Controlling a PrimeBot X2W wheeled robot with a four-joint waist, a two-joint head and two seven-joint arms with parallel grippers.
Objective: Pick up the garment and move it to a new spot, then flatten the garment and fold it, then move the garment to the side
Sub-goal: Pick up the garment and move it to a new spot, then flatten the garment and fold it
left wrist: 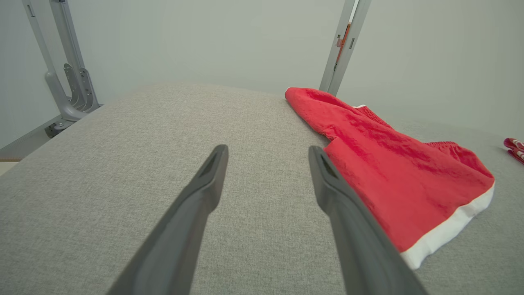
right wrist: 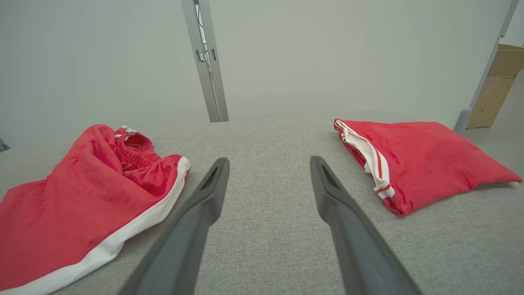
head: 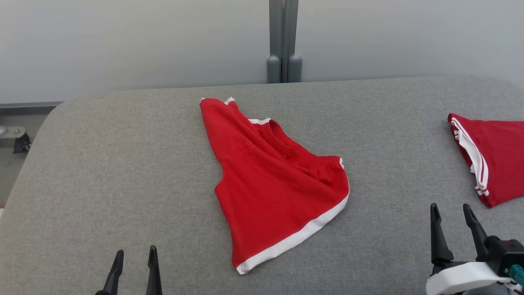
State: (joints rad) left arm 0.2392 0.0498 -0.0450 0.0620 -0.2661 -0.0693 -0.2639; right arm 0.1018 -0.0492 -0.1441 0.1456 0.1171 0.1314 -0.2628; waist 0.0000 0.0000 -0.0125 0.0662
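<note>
No writing, label, brand mark, number or sign can be read anywhere. The red garment (head: 274, 184) in the middle of the head view carries only plain white trim. The second red garment (head: 491, 159) at the right edge has white stripes. The cardboard box (right wrist: 497, 86) at the upper right of the right wrist view shows plain brown faces.

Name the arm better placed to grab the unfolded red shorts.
Left, narrowly. The left gripper stands open near the shorts' white-trimmed hem corner, bare table between. The right gripper is open too, but sits between the shorts and the folded red garment.
</note>
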